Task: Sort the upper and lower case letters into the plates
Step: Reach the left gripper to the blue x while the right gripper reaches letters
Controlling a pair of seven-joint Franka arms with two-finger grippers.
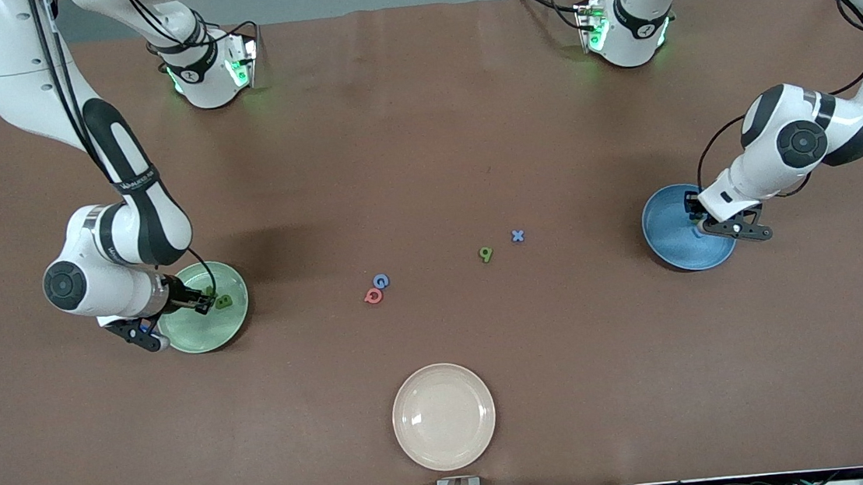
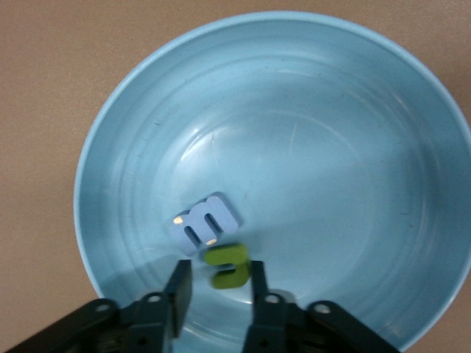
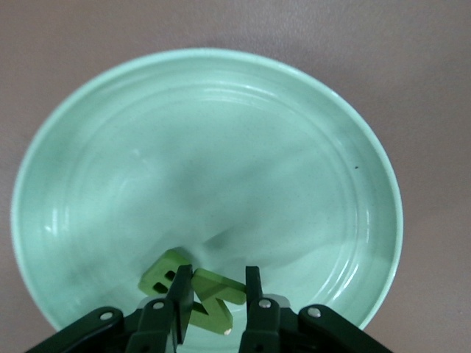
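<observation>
Looks like both arms are mid-drop: the left gripper over the blue plate has spread off a green letter, the right gripper over the green plate pinches a green Z, so next it needs letting go, then fetching the letters nearer the cream plate.

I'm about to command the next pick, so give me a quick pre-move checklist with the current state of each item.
1. Left gripper over the blue plate, jaws parted: ok.
2. Green letter lies in the blue plate beside the blue m, apart from the fingers: ok.
3. Right gripper over the green plate, shut on a green letter piece: not ok, release not yet done.
4. Second green letter lying in the green plate: ok.
5. Letters left on the table: red, blue G, green 9-shape, blue x: not ok, unsorted.
6. Upper or lower case of the red one: cannot tell.
</observation>
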